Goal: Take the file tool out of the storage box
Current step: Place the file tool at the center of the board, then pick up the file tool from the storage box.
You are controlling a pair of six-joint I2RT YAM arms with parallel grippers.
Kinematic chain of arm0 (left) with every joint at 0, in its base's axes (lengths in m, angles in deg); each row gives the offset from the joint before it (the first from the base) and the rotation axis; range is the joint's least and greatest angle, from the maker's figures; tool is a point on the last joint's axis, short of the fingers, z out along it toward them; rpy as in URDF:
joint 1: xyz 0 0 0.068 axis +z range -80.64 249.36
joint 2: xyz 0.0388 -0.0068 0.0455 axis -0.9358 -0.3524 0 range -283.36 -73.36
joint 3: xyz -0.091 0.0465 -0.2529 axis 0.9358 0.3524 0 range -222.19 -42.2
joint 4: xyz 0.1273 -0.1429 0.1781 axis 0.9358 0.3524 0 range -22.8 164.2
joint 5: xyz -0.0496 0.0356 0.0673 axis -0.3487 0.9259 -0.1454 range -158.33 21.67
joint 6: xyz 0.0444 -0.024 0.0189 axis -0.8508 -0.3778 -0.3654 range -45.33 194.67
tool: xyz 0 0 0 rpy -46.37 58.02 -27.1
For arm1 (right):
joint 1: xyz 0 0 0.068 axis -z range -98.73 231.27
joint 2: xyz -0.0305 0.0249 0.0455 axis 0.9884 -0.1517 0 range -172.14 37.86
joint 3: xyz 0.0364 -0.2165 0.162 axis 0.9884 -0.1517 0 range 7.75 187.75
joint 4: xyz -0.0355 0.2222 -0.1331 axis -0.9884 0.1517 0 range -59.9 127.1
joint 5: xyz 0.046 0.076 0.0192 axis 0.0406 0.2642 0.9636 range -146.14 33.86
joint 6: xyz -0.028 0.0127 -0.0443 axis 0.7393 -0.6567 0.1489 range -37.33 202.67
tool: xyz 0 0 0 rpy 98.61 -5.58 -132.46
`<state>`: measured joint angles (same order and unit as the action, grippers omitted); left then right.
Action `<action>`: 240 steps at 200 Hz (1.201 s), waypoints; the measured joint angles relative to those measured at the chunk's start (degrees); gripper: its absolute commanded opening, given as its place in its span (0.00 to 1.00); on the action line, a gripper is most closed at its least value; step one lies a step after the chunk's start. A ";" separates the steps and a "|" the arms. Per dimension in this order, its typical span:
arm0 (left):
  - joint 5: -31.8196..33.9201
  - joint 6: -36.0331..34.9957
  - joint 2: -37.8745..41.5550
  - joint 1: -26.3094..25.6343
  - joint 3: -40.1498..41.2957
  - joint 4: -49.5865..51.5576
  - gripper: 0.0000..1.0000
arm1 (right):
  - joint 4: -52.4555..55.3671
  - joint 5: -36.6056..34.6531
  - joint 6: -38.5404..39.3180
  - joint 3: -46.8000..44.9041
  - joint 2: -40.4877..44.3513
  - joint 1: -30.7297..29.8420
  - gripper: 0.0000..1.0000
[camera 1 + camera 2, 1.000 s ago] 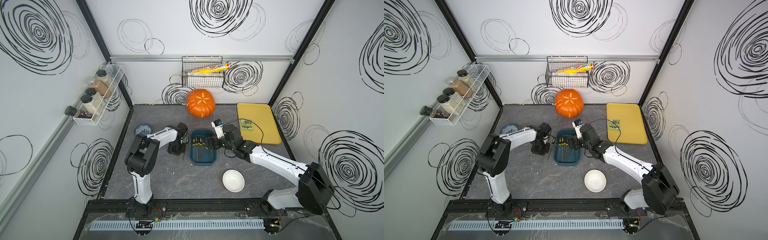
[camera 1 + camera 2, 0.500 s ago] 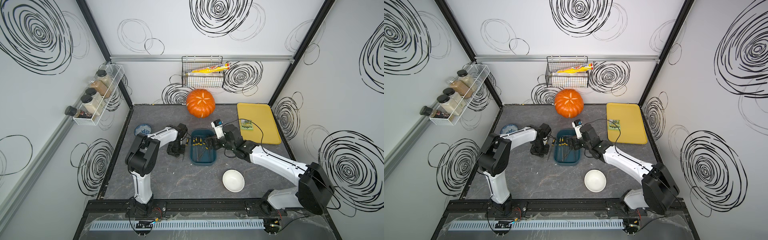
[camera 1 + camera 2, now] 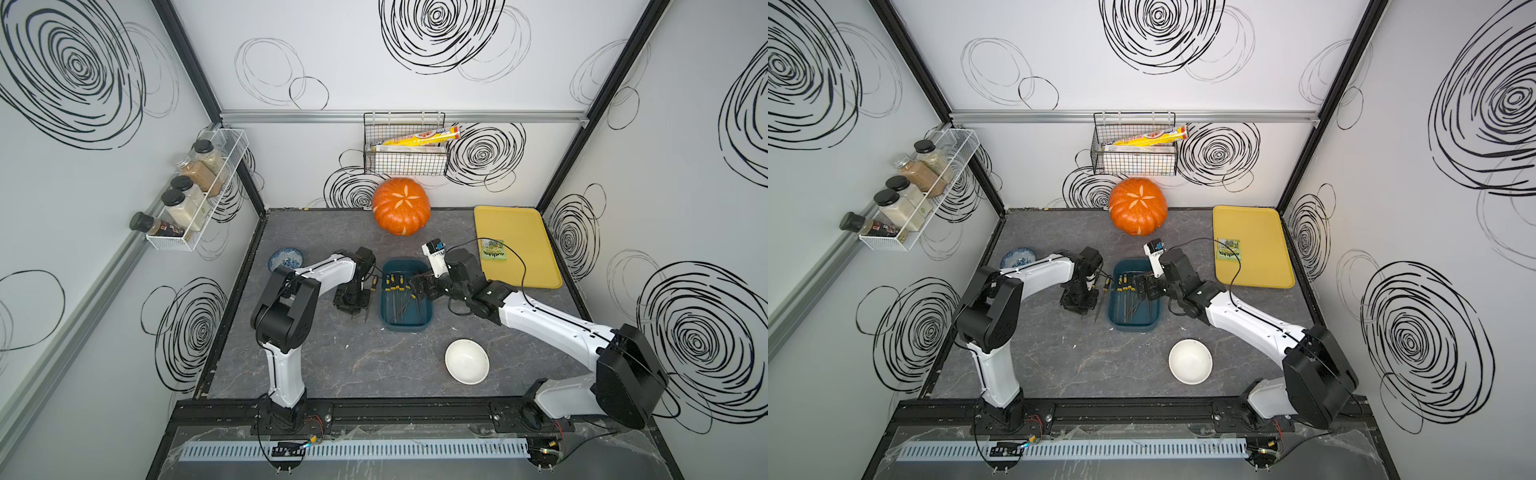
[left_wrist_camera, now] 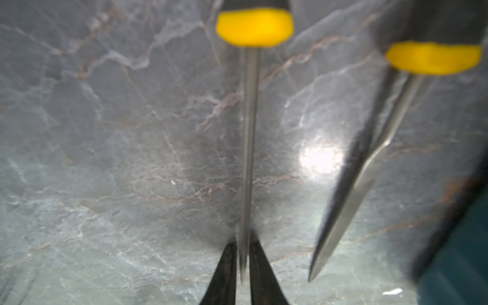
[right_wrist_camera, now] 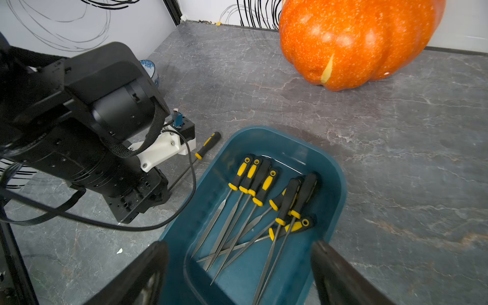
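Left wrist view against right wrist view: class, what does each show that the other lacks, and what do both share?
Only the left wrist: the left gripper's fingertips astride a thin file, with a flat file alongside. Only the right wrist: the pumpkin, the bowl, the files inside the box, the open right gripper. Both: the table, the box's wall and a loose file outside it; which one is unclear.
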<state>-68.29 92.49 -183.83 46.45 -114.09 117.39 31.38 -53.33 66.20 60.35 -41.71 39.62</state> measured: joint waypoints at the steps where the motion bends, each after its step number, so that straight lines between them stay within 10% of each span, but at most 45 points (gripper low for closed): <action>1: 0.00 0.00 0.00 -0.02 0.00 0.00 0.19 | 0.00 0.02 0.00 0.00 -0.02 0.00 0.89; 73: 1.31 1.70 2.67 -0.48 1.18 -0.92 0.54 | -0.63 0.50 -0.02 0.02 -2.91 0.00 0.79; 139: -0.57 8.74 32.06 -0.70 16.44 -18.97 0.72 | 7.10 -1.79 0.00 9.60 -16.11 0.00 0.50; 240: -33.92 22.64 50.82 5.57 34.10 -47.80 0.93 | 16.96 -6.67 -0.09 19.21 -28.79 0.00 0.42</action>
<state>-102.22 115.14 -133.02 52.02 -80.00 69.59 48.34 -60.00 66.11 79.56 -70.50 39.62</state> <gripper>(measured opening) 0.919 0.422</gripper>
